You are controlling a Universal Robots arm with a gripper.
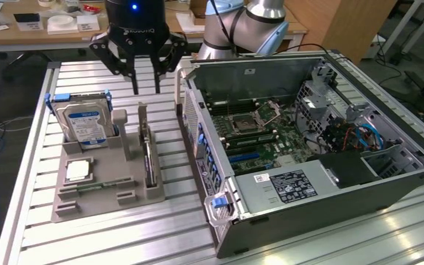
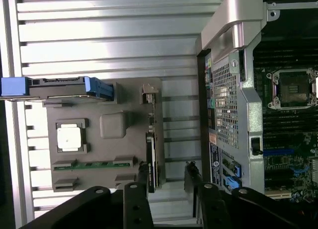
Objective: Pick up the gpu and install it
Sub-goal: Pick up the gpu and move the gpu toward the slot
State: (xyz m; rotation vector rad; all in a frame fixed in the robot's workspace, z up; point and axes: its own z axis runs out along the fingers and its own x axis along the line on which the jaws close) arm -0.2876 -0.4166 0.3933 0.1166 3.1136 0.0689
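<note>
Gripper (image 1: 146, 91) hangs fingers-down off the arm (image 1: 249, 22). It is beside the computer case (image 1: 330, 215), over the middle of the grey tray's side nearest the case. I see its two fingers parted with clear air between them, so it is open and carrying nothing. From the wrist view the gripper (image 2: 167, 175) straddles the gpu (image 2: 153, 159), which sits close to one finger (image 2: 143, 172) and well off the other.

I read the gpu (image 1: 148, 160) as standing on its long edge in the tray slot nearest the case. It runs parallel to the case wall, and the fingertips are above it, not touching.

Farther from the case, the same tray holds a hard drive (image 1: 85, 124) upright in blue rails. A square processor (image 1: 77, 170) lies flat there, and a green memory stick (image 1: 97, 186) sits in its groove. A grey tray post (image 1: 121, 124) rises between the hard drive and the gpu.

The case lies on its side with its opening upward, so the motherboard (image 1: 256, 138) and its bare socket (image 1: 245, 122) are exposed. Its rear wall stands up just beside the gpu, and only a narrow strip of slatted table (image 1: 123, 237) separates case and tray. On the tray's side away from the case, the table runs a short way before its edge.
</note>
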